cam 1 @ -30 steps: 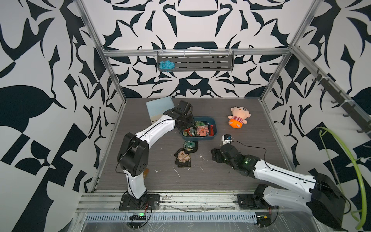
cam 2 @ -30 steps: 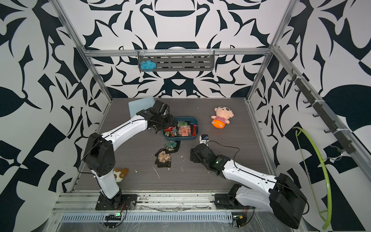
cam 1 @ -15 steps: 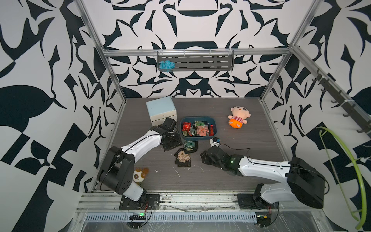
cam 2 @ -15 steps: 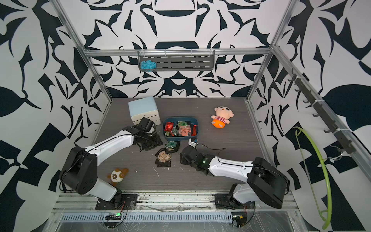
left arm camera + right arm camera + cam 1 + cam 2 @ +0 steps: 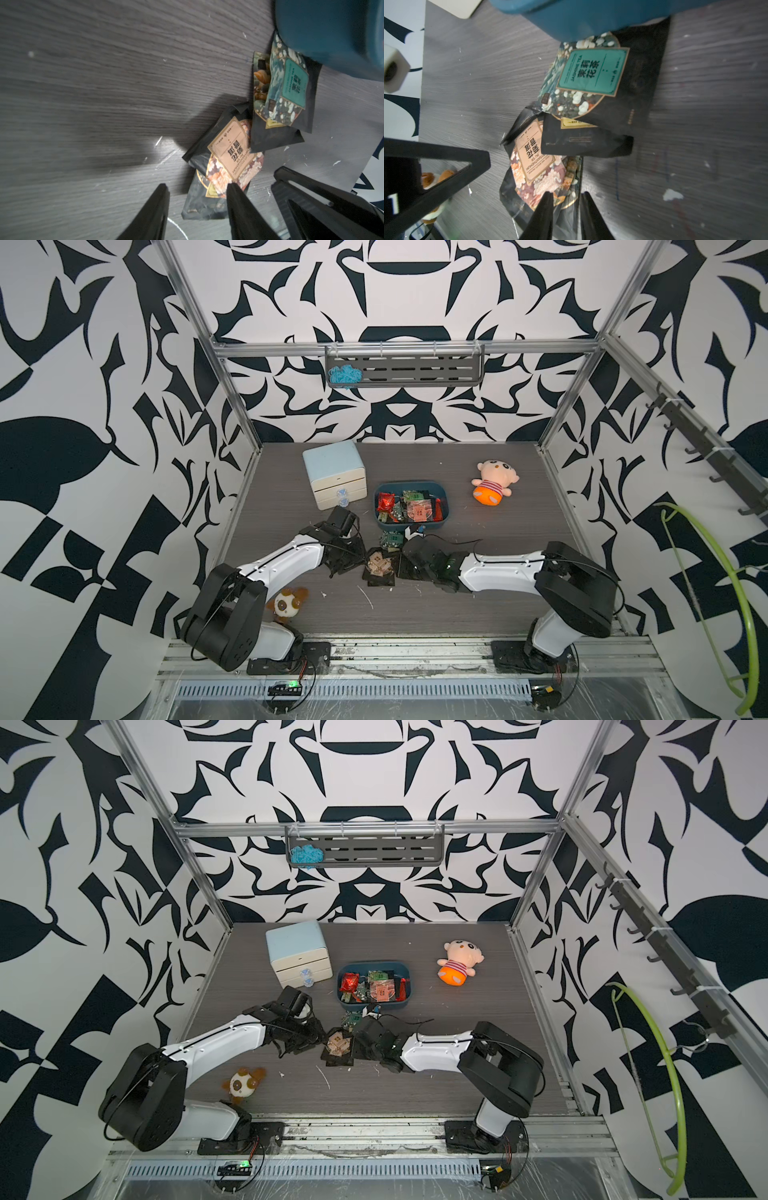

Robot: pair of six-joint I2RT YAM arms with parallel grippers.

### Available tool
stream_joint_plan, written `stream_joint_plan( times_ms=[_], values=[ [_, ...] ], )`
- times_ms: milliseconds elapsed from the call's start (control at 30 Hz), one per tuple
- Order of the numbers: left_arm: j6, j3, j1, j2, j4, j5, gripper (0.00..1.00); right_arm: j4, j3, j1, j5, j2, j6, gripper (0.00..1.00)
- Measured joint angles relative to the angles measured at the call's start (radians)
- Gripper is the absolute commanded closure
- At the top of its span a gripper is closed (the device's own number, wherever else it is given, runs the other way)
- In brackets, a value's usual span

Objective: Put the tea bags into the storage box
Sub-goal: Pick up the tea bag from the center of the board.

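Observation:
The teal storage box [image 5: 399, 526] [image 5: 409, 979] stands mid-table with several tea bags [image 5: 409, 506] inside. In front of it, on the table, lie a green-labelled tea bag [image 5: 390, 540] [image 5: 591, 70], a beige-labelled one [image 5: 377, 564] [image 5: 228, 151] and a black one [image 5: 199, 205] beneath it. My left gripper [image 5: 197, 184] is open, low at the pile's left, its jaws either side of the black bag's corner. My right gripper [image 5: 566, 193] is at the pile's right. Its jaws stand narrow, with the black bag's [image 5: 571, 209] wrinkled edge between them; whether they pinch it is unclear.
A pale blue two-drawer cabinet [image 5: 334, 475] stands behind and left of the box. An orange doll [image 5: 494, 483] lies back right and a small plush [image 5: 286, 603] near my left arm's base. A rack [image 5: 403, 369] hangs on the back wall.
My left arm has come back from the storage box down to the pile on the table. My right arm has reached left to the pile, and its jaws have narrowed.

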Motion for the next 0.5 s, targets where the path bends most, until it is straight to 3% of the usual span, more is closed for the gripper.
stream_joint_plan(
  times_ms=[300, 500],
  values=[
    [-0.019, -0.033, 0.003, 0.000, 0.075, -0.005, 0.51, -0.005, 0.063, 0.000, -0.005, 0.045, -0.018, 0.74],
    [-0.022, -0.038, 0.006, 0.000, 0.113, -0.005, 0.56, -0.021, 0.082, 0.000, -0.008, 0.071, -0.031, 0.80]
  ],
)
